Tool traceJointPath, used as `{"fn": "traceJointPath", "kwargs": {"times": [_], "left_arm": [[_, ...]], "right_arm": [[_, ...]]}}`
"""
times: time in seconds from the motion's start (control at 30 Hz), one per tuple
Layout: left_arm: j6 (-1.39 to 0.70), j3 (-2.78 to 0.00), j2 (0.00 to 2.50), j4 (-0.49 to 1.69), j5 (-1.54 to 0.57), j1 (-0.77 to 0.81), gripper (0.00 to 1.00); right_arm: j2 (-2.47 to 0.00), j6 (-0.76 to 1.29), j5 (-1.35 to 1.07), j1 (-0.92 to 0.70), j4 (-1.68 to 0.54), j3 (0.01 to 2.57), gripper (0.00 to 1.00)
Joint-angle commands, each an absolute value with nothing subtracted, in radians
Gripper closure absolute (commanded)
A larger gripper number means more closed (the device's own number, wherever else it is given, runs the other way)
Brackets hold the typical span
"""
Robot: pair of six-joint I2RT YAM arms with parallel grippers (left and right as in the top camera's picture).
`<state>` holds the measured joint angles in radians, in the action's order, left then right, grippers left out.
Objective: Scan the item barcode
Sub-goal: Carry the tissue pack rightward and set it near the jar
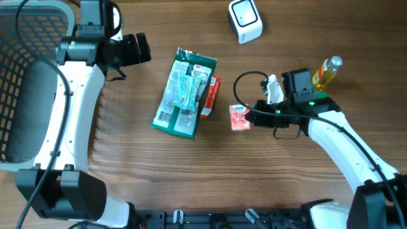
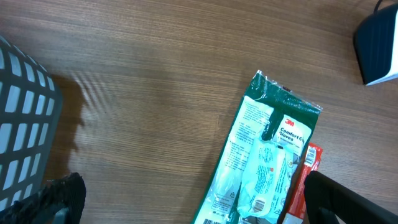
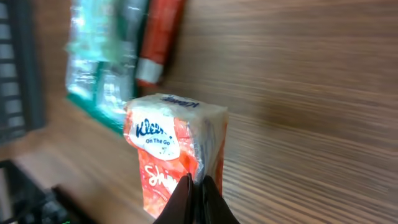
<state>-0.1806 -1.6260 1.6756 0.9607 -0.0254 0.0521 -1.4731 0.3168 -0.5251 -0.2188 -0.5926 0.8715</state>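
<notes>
Toward the front of the surface [image 1: 159, 172], the Kleenex tissue pack [image 3: 171, 155] was gripped at its end by the right pincer [image 3: 198, 199], which was closed tight on the wrapper, just right of the green 3M package [image 1: 184, 92]. Farther back, the left pincer [image 1: 145, 49] was spread wide and empty, beside the basket [image 1: 25, 76]. At the far edge, the white scanner [image 1: 245, 20] was seen well apart from the pack.

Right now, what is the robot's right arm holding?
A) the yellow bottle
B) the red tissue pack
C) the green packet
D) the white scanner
B: the right jaws are pinched shut on the wrapper of the tissue pack, while the other things lie apart from them.
</notes>
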Motion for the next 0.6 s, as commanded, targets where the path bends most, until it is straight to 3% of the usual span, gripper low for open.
{"fn": "traceJointPath", "kwargs": {"times": [0.0, 0.23, 0.4, 0.57], "left_arm": [[-0.171, -1.627, 1.682, 0.958, -0.033, 0.048, 0.00], [-0.171, -1.627, 1.682, 0.958, -0.033, 0.048, 0.00], [-0.171, -1.627, 1.682, 0.958, -0.033, 0.048, 0.00], [-0.171, -1.627, 1.682, 0.959, -0.033, 0.048, 0.00]], "right_arm": [[-1.489, 0.292, -0.294, -0.216, -0.633, 0.872, 0.96], [-1.485, 0.292, -0.170, -0.216, -0.786, 1.048, 0.96], [-1.512, 0.260, -0.030, -0.216, -1.160, 1.554, 0.96], [-1.696, 0.224, 0.082, -0.216, -1.482, 2.051, 0.96]]}}
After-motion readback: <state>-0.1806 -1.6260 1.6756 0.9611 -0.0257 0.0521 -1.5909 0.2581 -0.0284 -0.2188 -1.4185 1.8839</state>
